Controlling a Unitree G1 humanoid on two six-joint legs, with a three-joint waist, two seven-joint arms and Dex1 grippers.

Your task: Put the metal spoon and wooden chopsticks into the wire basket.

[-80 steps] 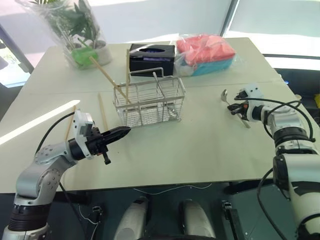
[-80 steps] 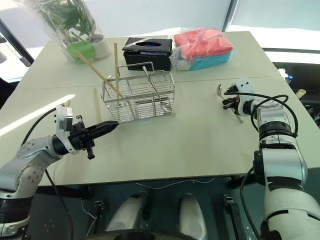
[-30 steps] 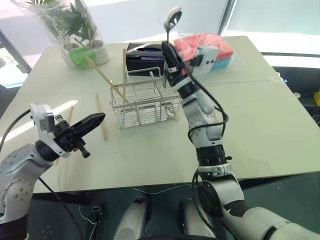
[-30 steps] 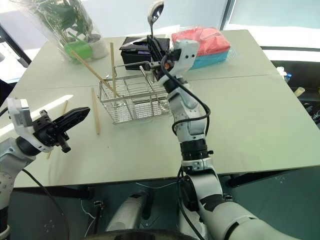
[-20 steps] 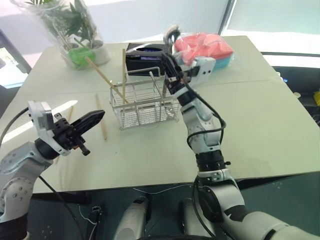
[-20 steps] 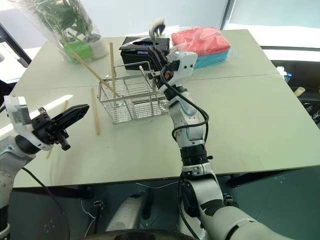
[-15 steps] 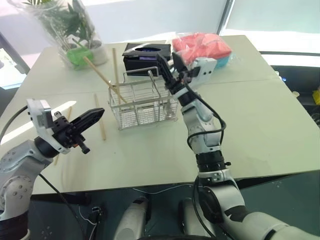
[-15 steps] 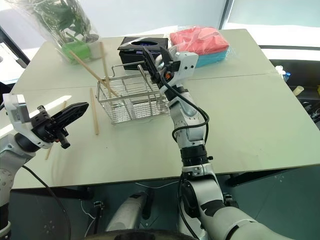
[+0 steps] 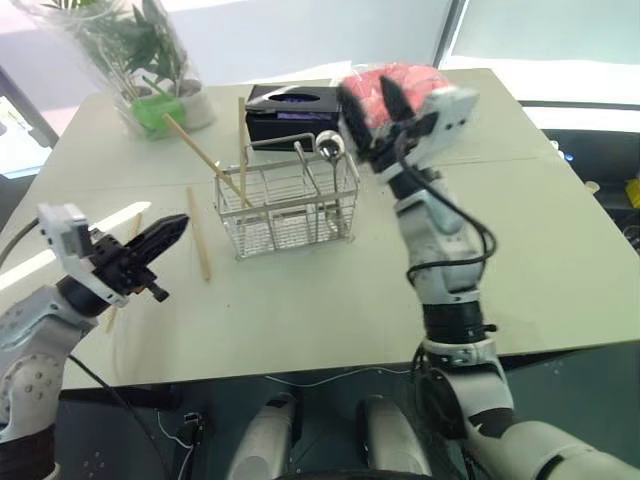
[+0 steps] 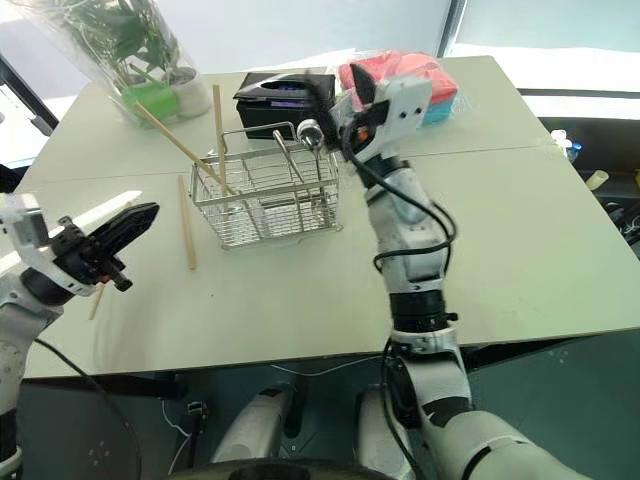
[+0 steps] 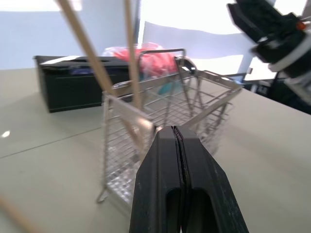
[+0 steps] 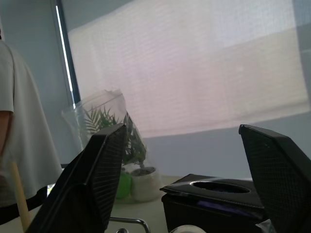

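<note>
The metal spoon [image 9: 327, 150] stands bowl-up in the right end of the wire basket [image 9: 290, 205], two wooden chopsticks [image 9: 205, 158] lean in its left end, and a loose chopstick [image 9: 198, 232] lies on the table just left of the basket, pointing from near edge to far. The left gripper [image 9: 168, 229], fingers pressed together and empty, is the nearer, the stick just beyond its tips. The right gripper [image 9: 380, 105] hangs spread and empty just beside the spoon's bowl.

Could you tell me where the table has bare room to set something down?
The table is bare right of the wire basket and along the near edge. It is crowded behind the basket, around the tissue box, plant and pink bag; loose chopsticks lie left.
</note>
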